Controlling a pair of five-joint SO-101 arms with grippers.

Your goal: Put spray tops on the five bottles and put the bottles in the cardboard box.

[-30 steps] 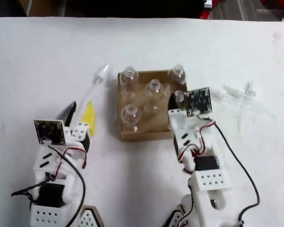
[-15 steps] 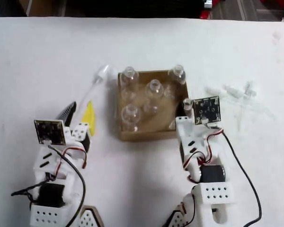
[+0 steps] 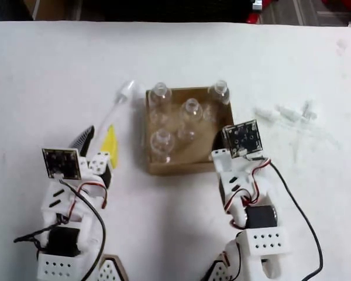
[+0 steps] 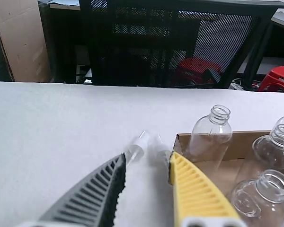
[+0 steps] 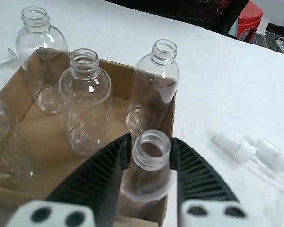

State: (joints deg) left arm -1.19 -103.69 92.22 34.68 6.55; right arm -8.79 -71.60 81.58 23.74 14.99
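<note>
Cardboard box (image 3: 184,168): where does it sit?

Mid-bench (image 3: 58,64), between the two arms, open side up. Five clear bottles stand upright in it, all with open necks.

And the right fingers (image 5: 104,175)?

Black, and clamped on the neck of the corner bottle (image 5: 149,163). That one stands at the corner of the box nearest the right arm. One finger presses on each side of the neck, just under the rim. The bottle's base looks to be inside the box walls.

The other four?

The middle bottle (image 3: 191,111) is near the centre. The far-left bottle (image 3: 159,93) and far-right bottle (image 3: 220,92) stand in the far corners. The near-left bottle (image 3: 161,143) is toward the front wall.

What about the left fingers (image 4: 102,194)?

Apart, one grey and one yellow, low over the bench to the left of the box. A white spray top (image 4: 138,150) lies on the bench beyond their tips, just beside the box's far left corner.

Any more tops?

A loose cluster of spray tops (image 3: 286,111) lies on the bench to the right of the box, apart from it.
</note>
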